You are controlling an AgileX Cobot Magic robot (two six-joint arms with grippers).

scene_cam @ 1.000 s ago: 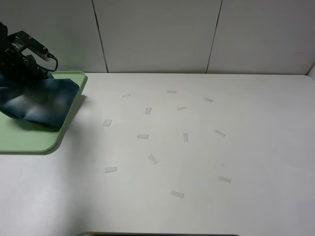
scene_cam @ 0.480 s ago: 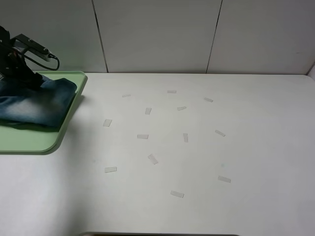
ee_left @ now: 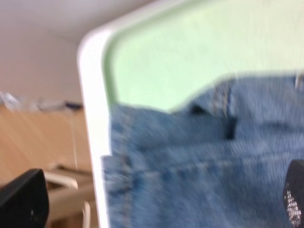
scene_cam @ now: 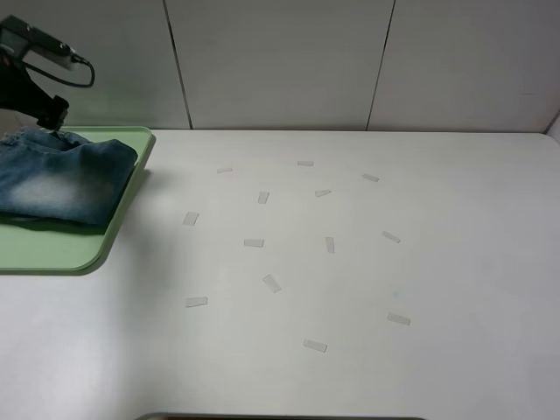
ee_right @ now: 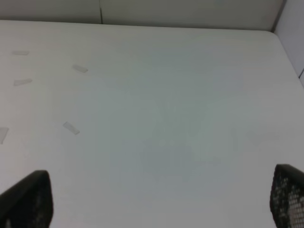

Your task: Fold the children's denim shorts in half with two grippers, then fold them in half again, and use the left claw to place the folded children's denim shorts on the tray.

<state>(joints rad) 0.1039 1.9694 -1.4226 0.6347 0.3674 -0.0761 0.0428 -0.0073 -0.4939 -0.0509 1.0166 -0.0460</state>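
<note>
Released within the last second, the children's denim shorts now lie folded and settled on the tray, where a moment ago they hung bunched under the descending arm. The bundle sits just below and slightly in front of the left end effector, which has lifted clear and hangs over the tray's far edge, no longer touching the cloth. In the left wrist view the denim fills the space between the two fingertips, one dark tip at each side of the picture, so the jaws stand apart with nothing held; a seam and belt loop are visible, though the picture is blurred. One edge of the denim reaches the tray rim on the side nearest the counter's middle.

The right end effector is out of the high view; its own camera shows its tips wide apart above bare white counter, well away from the tray, with a few small tape strips scattered ahead of it.

Both folds look done and the placing step appears all but finished. By this reading, what remains is a withdrawal: the left arm needs to rise and pull back without snagging the cloth, leaving the fold undisturbed. A corner overhanging the rim is the one thing worth checking.
</note>
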